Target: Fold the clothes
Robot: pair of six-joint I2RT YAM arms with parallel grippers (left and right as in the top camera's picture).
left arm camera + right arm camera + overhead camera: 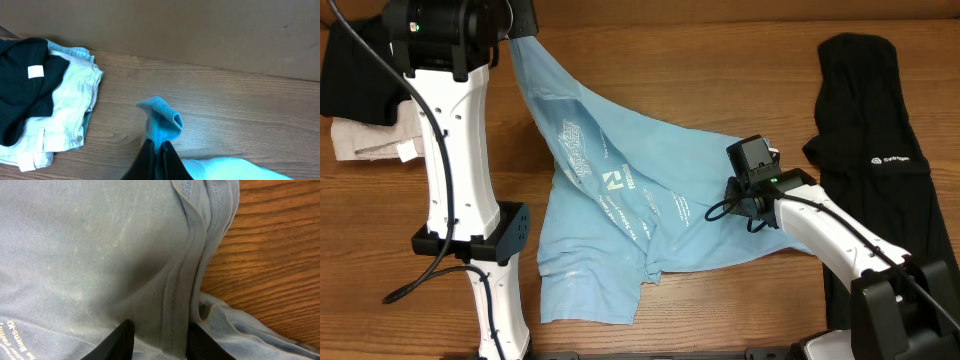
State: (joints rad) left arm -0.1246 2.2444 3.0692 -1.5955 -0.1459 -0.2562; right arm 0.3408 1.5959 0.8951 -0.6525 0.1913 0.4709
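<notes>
Wood table w/ blue T-shirt, L pincer tight on its edge

Bright, even light — soft shadows

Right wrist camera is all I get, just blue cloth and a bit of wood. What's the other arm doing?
Observer: The left arm's fingers are shut on a corner of the blue T-shirt, near the far edge of the table.
Operator: Are there more clothes?
Observer: Yes, a long black garment with a small white logo lies to the right of the shirt.
Operator: Anything else?
Observer: A pile of black and pale clothes sits at the far left corner.
</notes>
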